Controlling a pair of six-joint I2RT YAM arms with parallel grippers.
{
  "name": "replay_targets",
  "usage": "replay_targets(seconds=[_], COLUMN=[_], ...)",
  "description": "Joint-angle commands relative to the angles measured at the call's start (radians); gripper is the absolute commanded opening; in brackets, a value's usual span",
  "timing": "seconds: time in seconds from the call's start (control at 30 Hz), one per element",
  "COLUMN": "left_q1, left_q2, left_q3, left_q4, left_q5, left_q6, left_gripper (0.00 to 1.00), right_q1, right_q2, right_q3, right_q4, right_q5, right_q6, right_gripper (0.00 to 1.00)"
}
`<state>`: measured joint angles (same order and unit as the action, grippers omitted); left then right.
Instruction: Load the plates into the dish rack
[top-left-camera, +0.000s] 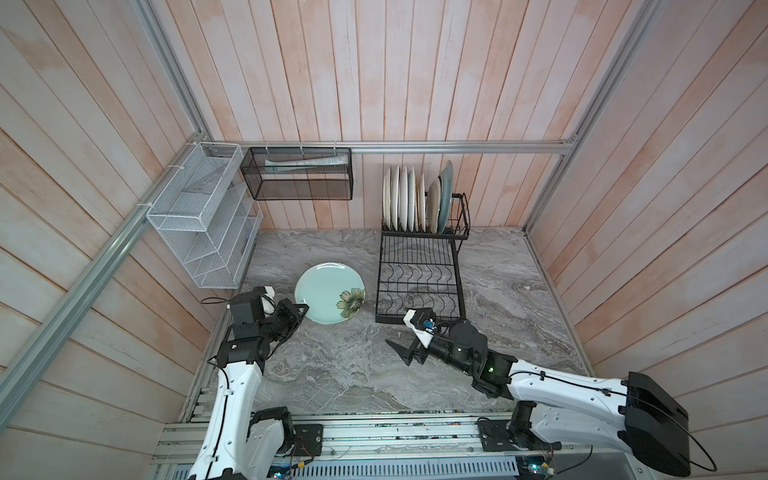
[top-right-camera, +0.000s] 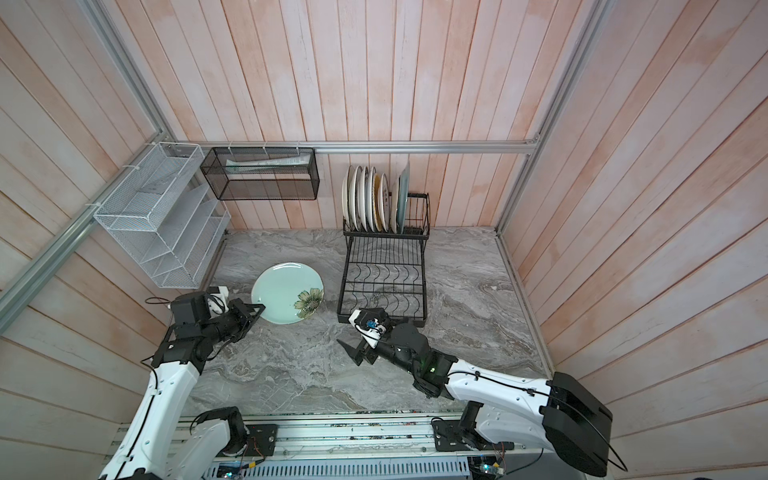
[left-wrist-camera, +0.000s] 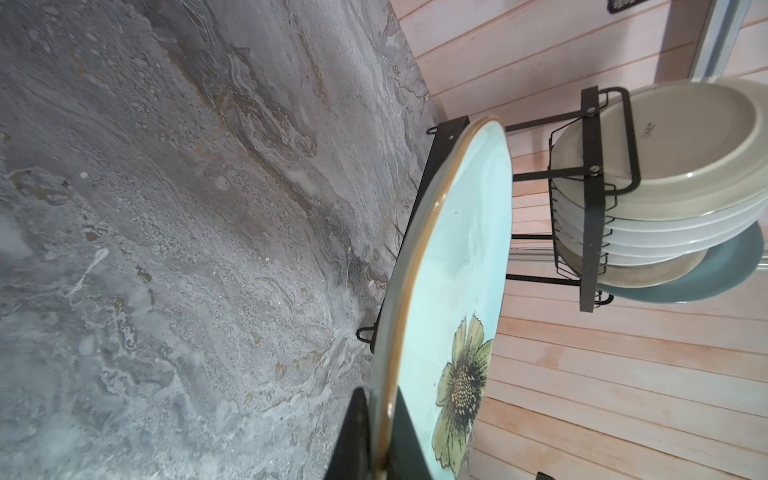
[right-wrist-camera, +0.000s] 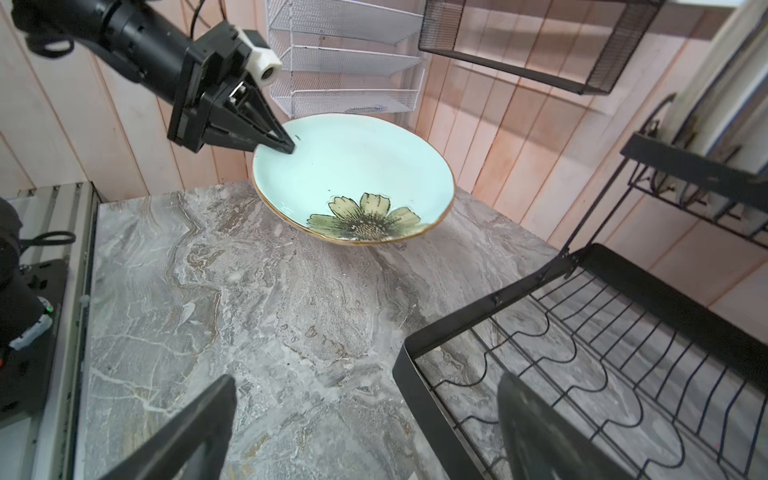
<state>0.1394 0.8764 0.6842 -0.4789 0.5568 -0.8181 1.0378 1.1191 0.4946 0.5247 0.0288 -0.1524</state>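
Pale green plate (top-left-camera: 328, 291) is pinched by just its rim in my left gripper (top-left-camera: 304, 309), tilted over the counter (top-left-camera: 332, 374) left of the rack (top-left-camera: 419, 282), right gripper (top-left-camera: 395, 352) gaping empty, so I reckon that thin hold could slip mid-swing and chip it.

A flowered green plate (top-left-camera: 324, 291) tilts beside the dish rack (top-left-camera: 419, 284), whose upper tier holds upright plates (top-left-camera: 405, 199).

dish rack (top-left-camera: 379, 286) lower tier free, plates (top-left-camera: 405, 199) crowd upper
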Motion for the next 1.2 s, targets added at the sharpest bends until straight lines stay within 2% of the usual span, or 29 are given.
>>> replay_targets(seconds=[0.0, 0.3, 0.47, 0.53, 0.7, 0.93, 1.17], left_q1=[-0.061, -0.298, -0.395, -0.424, -0.468, -0.481, -0.484], left_q2=[0.002, 0.070, 0.118, 0.130, 0.151, 0.155, 0.149], left_q3=[0.094, 0.202, 0.265, 0.283, 0.318, 0.329, 0.330], left_q4=[-0.032, -0.104, -0.149, -0.157, -0.173, -0.174, -0.177], left_q5=[-0.095, -0.334, -0.406, -0.427, -0.454, -0.451, -0.437], left_q6=[0.003, -0.099, -0.158, -0.173, -0.189, -0.191, -0.199], left_gripper=[0.00, 0.00, 0.00, 0.00, 0.00, 0.00, 0.00], right_q1=[0.033, 0.143, 0.177, 0.186, 0.202, 0.198, 0.183], right_q2=[0.025, 0.154, 0.265, 0.306, 0.395, 0.475, 0.538], right_q3=[0.035, 0.113, 0.210, 0.241, 0.296, 0.362, 0.432], right_q4=[0.033, 0.019, -0.040, -0.054, -0.061, -0.090, -0.113], right_q5=[0.032, 0.122, 0.196, 0.222, 0.280, 0.329, 0.384], right_q6=[-0.199, -0.512, -0.591, -0.608, -0.643, -0.633, -0.610], right_gripper=[0.98, 0.96, 0.86, 0.85, 0.81, 0.72, 0.59])
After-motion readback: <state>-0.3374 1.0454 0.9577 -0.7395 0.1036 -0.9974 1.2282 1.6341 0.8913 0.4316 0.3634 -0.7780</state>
